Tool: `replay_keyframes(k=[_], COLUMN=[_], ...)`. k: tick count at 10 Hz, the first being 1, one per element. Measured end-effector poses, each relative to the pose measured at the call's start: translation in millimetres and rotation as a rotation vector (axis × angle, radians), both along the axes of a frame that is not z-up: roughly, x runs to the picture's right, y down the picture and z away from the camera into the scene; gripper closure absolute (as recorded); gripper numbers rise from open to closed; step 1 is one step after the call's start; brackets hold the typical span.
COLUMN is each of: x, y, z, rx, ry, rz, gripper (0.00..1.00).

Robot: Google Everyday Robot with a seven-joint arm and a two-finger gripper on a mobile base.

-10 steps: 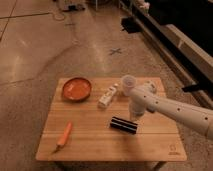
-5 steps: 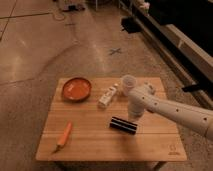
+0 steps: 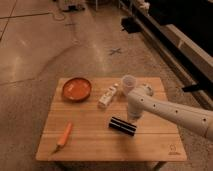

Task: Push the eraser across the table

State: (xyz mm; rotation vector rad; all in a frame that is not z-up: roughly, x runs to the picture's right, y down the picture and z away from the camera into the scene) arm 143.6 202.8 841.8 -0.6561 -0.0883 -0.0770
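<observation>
well, things have moved only a little: my gripper [image 3: 133,118], fingers together, still rests against the black striped oblong eraser [image 3: 121,126] toward the front edge of the light slatted wooden table [image 3: 90,142]. push barely begun.

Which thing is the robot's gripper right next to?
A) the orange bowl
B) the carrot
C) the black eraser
C: the gripper is down at one end of the black eraser, over the table. The carrot and the orange bowl lie much farther from it.
</observation>
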Motion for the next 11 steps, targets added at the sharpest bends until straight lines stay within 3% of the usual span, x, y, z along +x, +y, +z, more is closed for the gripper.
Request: replay_keyframes(k=[11], x=[-12], y=[20], z=[-16.3], rx=[0.027], ry=[-0.022], rz=[-0.035], gripper=[0.95])
